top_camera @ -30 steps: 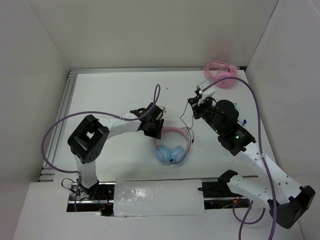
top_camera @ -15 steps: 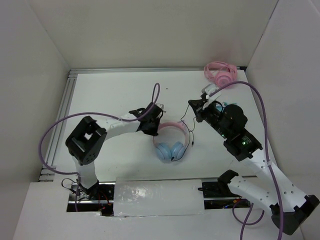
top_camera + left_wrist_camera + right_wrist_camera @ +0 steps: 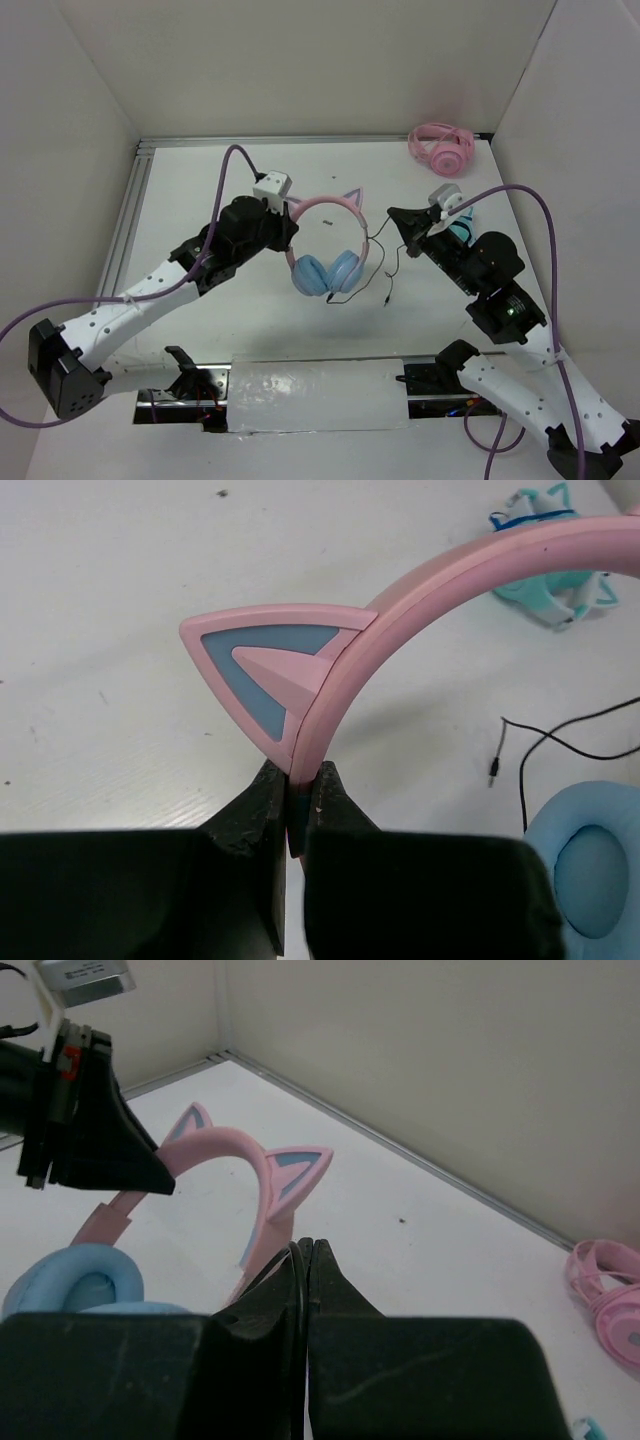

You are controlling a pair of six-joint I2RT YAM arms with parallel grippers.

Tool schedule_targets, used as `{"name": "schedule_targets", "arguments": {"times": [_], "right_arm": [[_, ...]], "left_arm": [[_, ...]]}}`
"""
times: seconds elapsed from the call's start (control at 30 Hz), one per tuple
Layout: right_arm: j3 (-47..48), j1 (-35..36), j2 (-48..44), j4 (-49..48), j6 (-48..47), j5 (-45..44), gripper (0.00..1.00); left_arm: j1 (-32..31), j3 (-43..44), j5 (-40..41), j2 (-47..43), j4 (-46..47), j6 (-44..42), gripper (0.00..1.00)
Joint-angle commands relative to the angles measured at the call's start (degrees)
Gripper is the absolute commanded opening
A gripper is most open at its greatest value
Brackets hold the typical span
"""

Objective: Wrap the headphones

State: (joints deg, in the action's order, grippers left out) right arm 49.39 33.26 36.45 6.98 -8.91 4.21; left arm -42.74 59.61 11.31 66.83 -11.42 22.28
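Your left hand is clamped on the pink plastic band of the cat-eared headphones, just below one ear. It holds them upright over the middle of the white desk, with the light blue round cups hanging down. At their 3 o'clock, your right hand is pinched closed on their thin black cable, which droops toward the cups. Glossy all-pink headphones lie in the desk's 1 o'clock corner.
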Motion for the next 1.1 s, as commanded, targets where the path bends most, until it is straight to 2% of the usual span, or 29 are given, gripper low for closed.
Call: {"name": "schedule_targets", "arguments": {"times": [0.0, 0.1, 0.2, 0.37, 0.47, 0.53, 0.73, 0.83, 0.9, 1.0, 1.07], "right_arm": [[1.85, 1.02, -0.32, 1.45, -2.07, 4.83, 0.00], [3.26, 2.60, -0.41, 2.07, -3.39, 6.25, 0.00], [4.49, 3.74, 0.29, 1.63, -4.19, 4.15, 0.00], [9.67, 3.48, 5.47, 3.03, -2.69, -8.50, 0.00], [9.50, 3.83, 7.50, 3.13, -6.12, -5.18, 0.00], [9.41, 4.27, 7.24, 0.93, -5.16, -6.48, 0.00], [14.85, 3.92, 11.10, 3.30, 0.46, -23.17, 0.00], [16.35, 1.47, 13.21, 5.93, 5.54, -27.22, 0.00], [16.62, -2.48, 14.00, 7.68, 7.14, -26.71, 0.00], [18.54, -7.40, 15.49, 9.88, 10.75, -22.24, 0.00], [19.95, -8.03, 17.86, 10.76, 11.89, -20.12, 0.00]], "left_arm": [[-0.15, 1.03, 5.56, 1.10, -1.75, -0.14, 0.00], [-0.24, 1.65, 6.19, 2.25, -3.87, 0.39, 0.00], [-1.02, -0.19, 1.36, 1.12, -1.77, -1.54, 0.00], [-4.72, -7.22, -4.70, -4.24, 5.09, -7.24, 0.00], [-5.16, -7.15, -4.72, -5.04, 2.73, -5.42, 0.00], [-5.33, -6.88, -4.37, -3.81, 0.62, -4.80, 0.00], [-6.30, -10.57, -2.78, -3.63, 2.45, -2.78, 0.00], [-6.30, -11.62, -3.14, -5.39, 2.37, -1.37, 0.00], [-6.30, -11.80, -1.22, -6.88, 1.32, 0.03, 0.00], [-6.30, -12.33, -2.69, -8.73, 1.57, -0.75, 0.00], [-6.30, -12.42, -3.40, -8.82, 1.66, -1.63, 0.00]]}}
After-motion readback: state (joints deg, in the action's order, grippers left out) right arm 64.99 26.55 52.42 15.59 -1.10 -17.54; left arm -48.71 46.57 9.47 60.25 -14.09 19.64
